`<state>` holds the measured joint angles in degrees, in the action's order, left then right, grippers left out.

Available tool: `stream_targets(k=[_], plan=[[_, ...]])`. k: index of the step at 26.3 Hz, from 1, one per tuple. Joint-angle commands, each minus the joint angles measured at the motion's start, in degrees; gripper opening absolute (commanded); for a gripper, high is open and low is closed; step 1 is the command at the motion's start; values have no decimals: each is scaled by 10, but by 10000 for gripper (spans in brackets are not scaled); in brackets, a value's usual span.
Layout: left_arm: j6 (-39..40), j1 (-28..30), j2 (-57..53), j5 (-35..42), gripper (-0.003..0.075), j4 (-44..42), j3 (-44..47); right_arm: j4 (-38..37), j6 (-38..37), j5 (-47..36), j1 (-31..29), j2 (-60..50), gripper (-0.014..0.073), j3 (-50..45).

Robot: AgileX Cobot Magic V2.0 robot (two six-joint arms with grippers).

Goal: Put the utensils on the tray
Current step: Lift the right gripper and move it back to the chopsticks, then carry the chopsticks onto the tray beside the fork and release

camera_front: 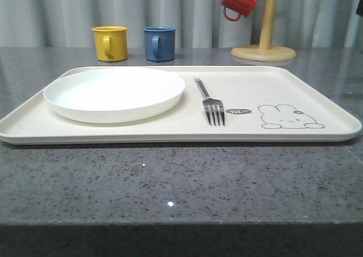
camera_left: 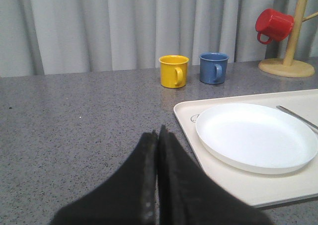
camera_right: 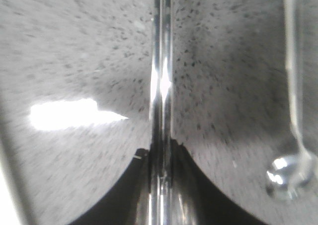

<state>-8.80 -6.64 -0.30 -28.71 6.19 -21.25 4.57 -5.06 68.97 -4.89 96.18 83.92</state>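
The cream tray (camera_front: 295, 81) with its rabbit drawing lies across the table. On it a silver fork (camera_front: 211, 104) rests to the right of the round white plate (camera_front: 113, 92). The fork's handle (camera_left: 297, 116) also shows in the left wrist view, beyond the plate (camera_left: 256, 135) on the tray (camera_left: 233, 180). My left gripper (camera_left: 158, 133) is shut with nothing in it, over the bare table just left of the tray. My right gripper (camera_right: 161, 146) is shut on the slim silver chopsticks (camera_right: 161, 61), low over the grey table. Beside them lies a long-handled spoon (camera_right: 293, 86).
A yellow mug (camera_front: 110, 42) and a blue mug (camera_front: 159, 43) stand behind the tray. A red mug (camera_front: 240, 0) hangs on a wooden mug tree (camera_front: 264, 47) at the back right. The grey stone table (camera_front: 170, 189) has free room in front of the tray.
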Motion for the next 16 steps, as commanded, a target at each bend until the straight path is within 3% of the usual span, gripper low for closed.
stream_targets(k=[1,4,12,16], plan=[[7,2,5,44,-18,8,-14,1,-18,27,24,-49,53,35],[7,2,5,44,-18,8,-14,1,-42,44,71,-52,53,49],[7,2,5,44,-18,8,-14,1,-132,-6,233,-10,53,50],[7,2,5,44,-18,8,-14,5,-174,-48,272,22,53,50]])
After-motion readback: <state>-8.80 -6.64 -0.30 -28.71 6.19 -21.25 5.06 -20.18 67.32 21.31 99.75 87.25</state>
